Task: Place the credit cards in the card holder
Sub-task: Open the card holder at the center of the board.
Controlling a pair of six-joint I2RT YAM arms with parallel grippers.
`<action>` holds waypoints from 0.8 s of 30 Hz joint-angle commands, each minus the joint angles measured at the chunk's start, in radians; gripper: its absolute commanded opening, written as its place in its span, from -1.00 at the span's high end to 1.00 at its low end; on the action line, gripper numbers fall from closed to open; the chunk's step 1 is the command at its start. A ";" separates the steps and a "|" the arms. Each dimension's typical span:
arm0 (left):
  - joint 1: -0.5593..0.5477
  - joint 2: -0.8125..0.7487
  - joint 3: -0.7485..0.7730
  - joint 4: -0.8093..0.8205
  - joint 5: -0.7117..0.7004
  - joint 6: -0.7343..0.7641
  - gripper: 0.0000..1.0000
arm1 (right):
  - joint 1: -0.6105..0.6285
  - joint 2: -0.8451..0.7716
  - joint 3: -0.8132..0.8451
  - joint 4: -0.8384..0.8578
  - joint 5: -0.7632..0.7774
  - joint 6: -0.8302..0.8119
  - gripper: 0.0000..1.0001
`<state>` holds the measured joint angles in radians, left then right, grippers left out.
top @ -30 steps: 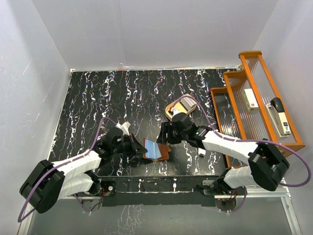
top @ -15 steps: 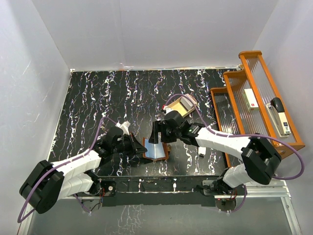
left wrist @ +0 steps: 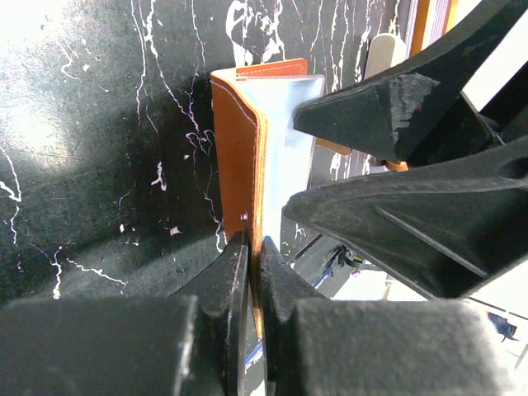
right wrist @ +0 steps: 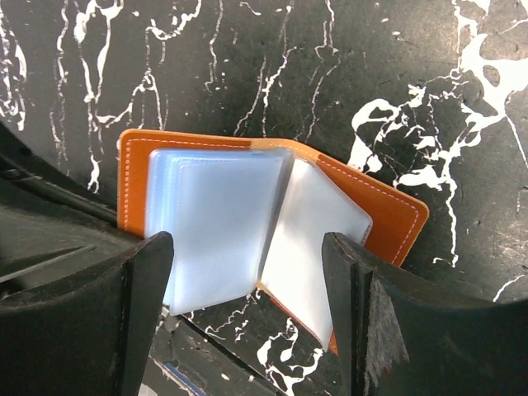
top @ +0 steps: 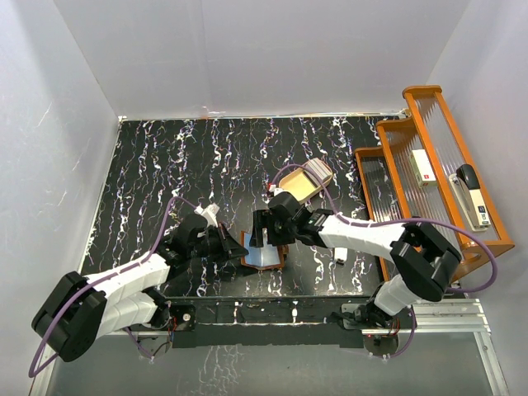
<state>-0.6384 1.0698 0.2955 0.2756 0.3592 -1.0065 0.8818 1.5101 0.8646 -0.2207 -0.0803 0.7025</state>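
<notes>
The card holder [top: 266, 254], a brown leather wallet with pale blue-grey sleeves, lies spread on the black marbled table. My left gripper [top: 239, 247] is shut on the edge of its left cover [left wrist: 239, 140], tilting that cover up. My right gripper [top: 262, 234] hovers open just above the card holder [right wrist: 214, 206], one finger on either side of the sleeves, nothing between them. In the left wrist view the right fingers [left wrist: 371, 115] fill the right side. What look like the credit cards [top: 318, 171] lie in a tan tray behind the right wrist.
The tan oval tray [top: 299, 188] sits at the table's centre right. A narrow white stick [top: 340, 256] lies right of the wallet. An orange tiered rack [top: 429, 177] along the right edge holds a stapler [top: 472, 191] and a white box [top: 423, 166].
My right gripper has moved slightly left and down above the wallet, and its jaws have opened wider. The left gripper has kept its hold.
</notes>
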 commanded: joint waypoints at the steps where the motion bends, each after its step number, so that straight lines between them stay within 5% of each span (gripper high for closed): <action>1: -0.005 -0.029 0.039 0.004 0.008 0.001 1.00 | 0.002 0.021 0.036 0.043 0.020 -0.006 -0.42; 9: -0.004 -0.034 0.019 0.020 0.001 -0.006 1.00 | 0.003 0.042 0.019 0.048 0.021 -0.004 -0.41; 24: -0.004 -0.066 0.014 -0.017 -0.026 -0.006 1.00 | 0.003 -0.036 0.086 -0.299 0.326 -0.045 -0.13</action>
<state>-0.6384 1.0275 0.2958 0.2550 0.3340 -1.0069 0.8818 1.5536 0.8810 -0.4103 0.1219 0.6720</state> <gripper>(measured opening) 0.029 0.576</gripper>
